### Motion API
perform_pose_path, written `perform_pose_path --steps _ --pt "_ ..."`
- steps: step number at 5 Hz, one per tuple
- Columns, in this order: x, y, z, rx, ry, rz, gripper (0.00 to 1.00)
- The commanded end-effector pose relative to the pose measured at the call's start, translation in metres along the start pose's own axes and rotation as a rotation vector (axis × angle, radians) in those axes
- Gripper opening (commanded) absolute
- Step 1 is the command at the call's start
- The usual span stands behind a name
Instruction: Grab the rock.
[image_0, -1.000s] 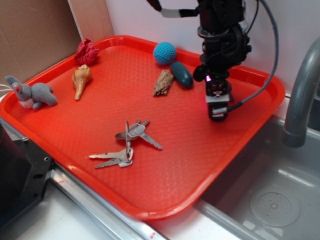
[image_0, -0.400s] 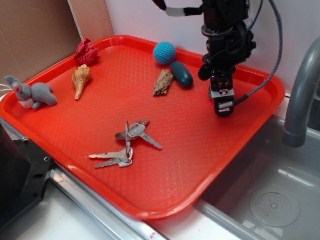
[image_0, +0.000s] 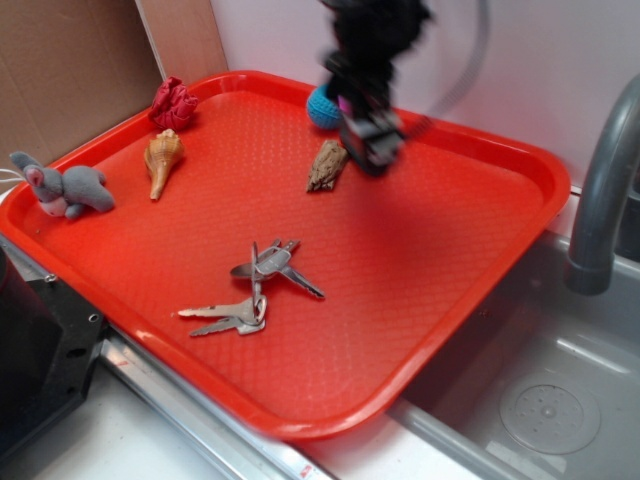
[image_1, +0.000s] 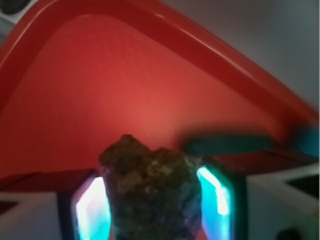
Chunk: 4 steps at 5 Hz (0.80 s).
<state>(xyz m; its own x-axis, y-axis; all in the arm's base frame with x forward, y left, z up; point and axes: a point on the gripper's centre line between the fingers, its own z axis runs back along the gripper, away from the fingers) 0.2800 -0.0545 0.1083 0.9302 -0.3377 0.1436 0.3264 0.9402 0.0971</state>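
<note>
In the wrist view the rock (image_1: 150, 190), a rough dark brownish lump, fills the gap between my two lit fingers (image_1: 92, 210). My gripper (image_1: 152, 200) is shut on it and holds it above the red tray (image_1: 100, 75). In the exterior view my gripper (image_0: 370, 145) is motion-blurred over the back of the tray (image_0: 430, 250), just right of the blue ball (image_0: 320, 105). There the rock is lost in the blur.
A tan bark-like piece (image_0: 326, 165) lies just left of the gripper. Further off are a shell (image_0: 160, 160), a red crumpled item (image_0: 174, 103), a grey plush mouse (image_0: 62, 188) and keys (image_0: 255, 285). A faucet (image_0: 600, 190) and sink stand at the right.
The arm has swung left from the tray's right side to the back middle near the blue ball, now covering the dark teal pebble. Nothing else on the tray has moved.
</note>
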Motion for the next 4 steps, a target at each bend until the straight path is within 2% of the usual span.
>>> perform_pose_path --steps 1,2,3,4 --pt "-0.050 0.004 0.112 0.012 -0.053 0.506 0.00" --pt "-0.065 0.021 0.129 -0.061 -0.026 0.590 0.00" --pt "-0.070 0.027 0.128 -0.055 0.022 0.597 0.00" --pt "-0.065 0.035 0.111 -0.017 0.039 0.599 0.00"
